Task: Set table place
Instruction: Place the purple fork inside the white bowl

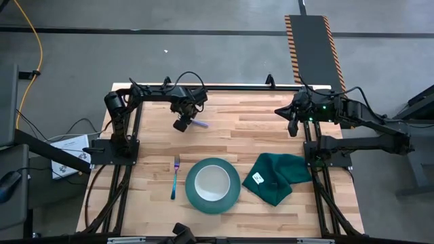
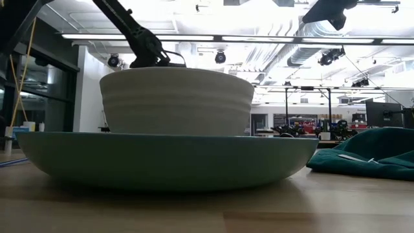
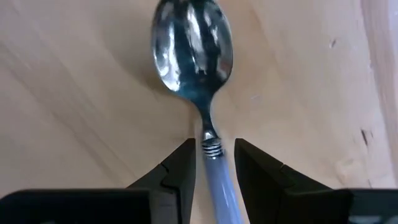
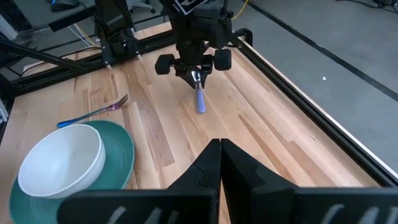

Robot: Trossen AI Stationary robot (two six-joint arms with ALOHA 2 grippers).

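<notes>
your spoon (image 3: 194, 46) lies flat on the pale plank table (image 1: 271, 122), its blue handle running between the left gripper (image 3: 211, 163) fingers, which stand apart beside it. nearer you from that claw, the fork (image 1: 175, 177) lies just left of the teal plate (image 1: 230, 198) holding the white bowl (image 1: 211, 181).

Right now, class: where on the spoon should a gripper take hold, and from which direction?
Grip the spoon on its straight blue handle just behind the metal collar, coming from above, fingers either side. It lies flat on the table; the handle is narrow, the bowl wide and rounded. The left gripper already straddles it, open.
</notes>
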